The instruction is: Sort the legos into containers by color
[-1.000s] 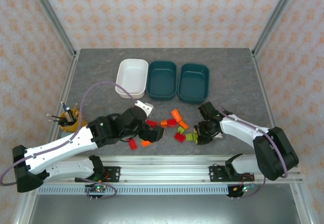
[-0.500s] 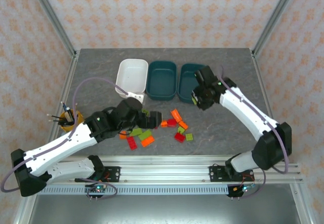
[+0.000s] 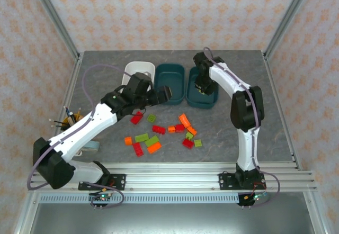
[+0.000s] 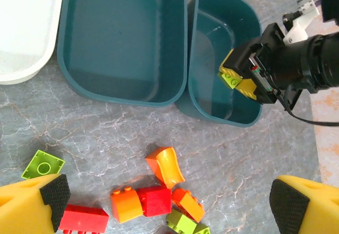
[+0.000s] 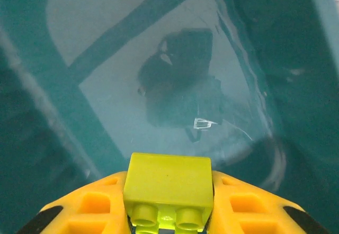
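- The right gripper (image 4: 242, 78) is clamped on a lime green lego (image 5: 168, 183), which is held over the right teal tub (image 4: 212, 70).
- The left gripper (image 3: 163, 94) is spread wide with nothing held, above the loose legos (image 4: 163, 165).
- The right arm is extended far forward; the left arm is angled toward the middle teal tub (image 3: 169, 83).

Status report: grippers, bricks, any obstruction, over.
Right gripper shut on lime brick above the right teal tub. Left gripper open, empty, near loose bricks. No obstruction seen.

cup (image 3: 70, 121): yellow-rimmed, pens inside, near table's left edge | table (image 3: 238, 131): grey marbled | walls (image 3: 159, 11): patterned paper
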### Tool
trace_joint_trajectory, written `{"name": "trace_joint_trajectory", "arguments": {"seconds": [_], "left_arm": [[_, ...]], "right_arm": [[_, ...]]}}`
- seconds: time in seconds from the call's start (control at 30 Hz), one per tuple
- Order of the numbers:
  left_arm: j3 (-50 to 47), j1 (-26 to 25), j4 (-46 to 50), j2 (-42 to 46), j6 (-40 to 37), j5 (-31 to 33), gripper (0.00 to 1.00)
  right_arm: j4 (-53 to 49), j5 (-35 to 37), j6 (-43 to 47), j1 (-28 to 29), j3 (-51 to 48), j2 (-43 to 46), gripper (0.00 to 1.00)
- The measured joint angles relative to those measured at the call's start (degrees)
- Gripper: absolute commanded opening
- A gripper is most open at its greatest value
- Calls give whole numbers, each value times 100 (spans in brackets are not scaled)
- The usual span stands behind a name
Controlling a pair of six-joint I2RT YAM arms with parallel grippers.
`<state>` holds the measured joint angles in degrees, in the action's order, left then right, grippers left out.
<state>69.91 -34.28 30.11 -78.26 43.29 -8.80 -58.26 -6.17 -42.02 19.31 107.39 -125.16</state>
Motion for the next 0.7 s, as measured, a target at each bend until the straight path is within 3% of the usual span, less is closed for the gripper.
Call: {"name": "trace_joint_trajectory", "arguments": {"seconds": [0.3, 0.47, 0.57, 0.7], "left_arm": [[184, 107, 122, -240, 31, 4, 99], [205, 111, 658, -197, 44, 195, 99], [155, 195, 1095, -22, 31, 411, 98], [-162, 420, 1633, 424, -210, 636, 98]], "right_arm": [[-350, -122, 393, -107, 699, -737, 59], [-415, -90, 560, -70, 887, -590, 62], [-313, 59, 745, 74, 710, -72, 62], [667, 76, 1180, 745, -667, 1759, 65]]}}
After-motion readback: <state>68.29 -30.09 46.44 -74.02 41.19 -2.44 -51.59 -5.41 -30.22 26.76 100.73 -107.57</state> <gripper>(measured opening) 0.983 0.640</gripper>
